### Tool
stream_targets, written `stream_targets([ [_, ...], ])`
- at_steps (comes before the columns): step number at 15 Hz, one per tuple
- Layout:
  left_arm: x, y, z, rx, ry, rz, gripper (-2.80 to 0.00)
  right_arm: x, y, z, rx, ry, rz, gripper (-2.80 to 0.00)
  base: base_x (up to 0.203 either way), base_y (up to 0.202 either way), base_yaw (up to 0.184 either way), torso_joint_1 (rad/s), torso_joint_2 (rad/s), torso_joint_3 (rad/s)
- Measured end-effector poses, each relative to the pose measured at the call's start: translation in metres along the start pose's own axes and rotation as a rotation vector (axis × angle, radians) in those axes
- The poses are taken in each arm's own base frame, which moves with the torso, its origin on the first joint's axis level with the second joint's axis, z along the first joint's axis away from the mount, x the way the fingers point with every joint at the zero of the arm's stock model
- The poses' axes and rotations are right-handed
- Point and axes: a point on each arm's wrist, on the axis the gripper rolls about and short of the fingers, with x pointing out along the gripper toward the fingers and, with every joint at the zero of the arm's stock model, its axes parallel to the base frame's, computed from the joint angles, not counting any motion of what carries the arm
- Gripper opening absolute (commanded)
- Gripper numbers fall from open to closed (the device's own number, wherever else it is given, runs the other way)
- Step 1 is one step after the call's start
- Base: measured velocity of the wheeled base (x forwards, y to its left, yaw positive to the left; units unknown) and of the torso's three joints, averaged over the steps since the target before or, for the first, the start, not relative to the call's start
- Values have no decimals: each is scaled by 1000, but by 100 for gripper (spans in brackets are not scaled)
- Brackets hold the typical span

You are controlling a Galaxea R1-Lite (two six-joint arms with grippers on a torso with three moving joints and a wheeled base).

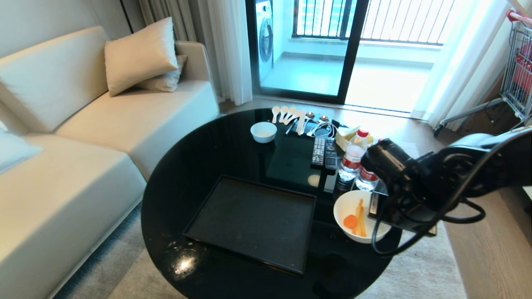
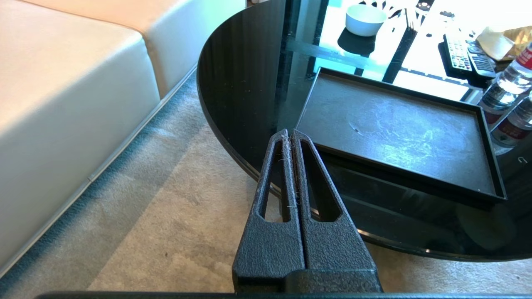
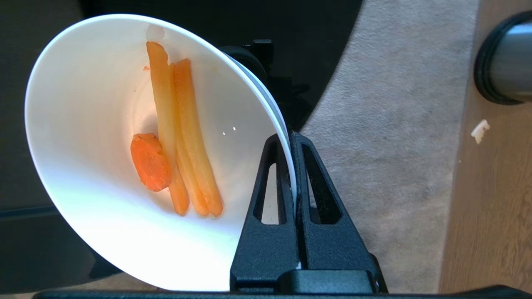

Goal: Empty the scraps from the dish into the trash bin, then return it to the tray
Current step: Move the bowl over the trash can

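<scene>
The dish [image 1: 348, 207], a deep white bowl, is lifted off the black round table [image 1: 187, 166] at its right edge, just right of the tray [image 1: 249, 216]. Inside lie the scraps [image 3: 174, 137]: one orange carrot chunk and a few pale strips. My right gripper [image 3: 289, 135] is shut on the dish's [image 3: 91, 124] rim, one finger inside and one outside. The trash bin [image 3: 507, 58], steel with a black ring, stands on the wood floor beyond the carpet. The tray [image 2: 395, 124] holds nothing. My left gripper [image 2: 287, 133] is shut with nothing in it, high beside the table's near edge.
At the table's back are a smaller white bowl [image 1: 263, 131], spoons [image 1: 291, 114], two remotes [image 1: 324, 151] and water bottles [image 1: 353, 160] close behind the dish. A sofa [image 1: 62, 124] runs along the left. A white crumb [image 3: 480, 131] lies on the floor near the bin.
</scene>
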Motion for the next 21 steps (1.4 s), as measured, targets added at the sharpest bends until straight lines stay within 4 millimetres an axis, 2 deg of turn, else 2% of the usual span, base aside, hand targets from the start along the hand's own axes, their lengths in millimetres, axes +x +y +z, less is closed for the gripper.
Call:
stream_targets([
  [5, 0, 0, 0, -1, 0, 1, -280, -23, -75, -31, 22, -9, 14, -280, 0, 0, 0, 0, 0, 0],
  [8, 0, 0, 0, 0, 0, 0, -280, -33, -108, -52, 20, -34, 27, -280, 0, 0, 0, 0, 0, 0],
  [14, 0, 0, 0, -1, 0, 0, -280, -41, -141, -79, 52, -40, 51, -280, 0, 0, 0, 0, 0, 0],
  [21, 0, 0, 0, 0, 0, 0, -280, -47, -157, -94, 66, -62, 68, -280, 0, 0, 0, 0, 0, 0],
])
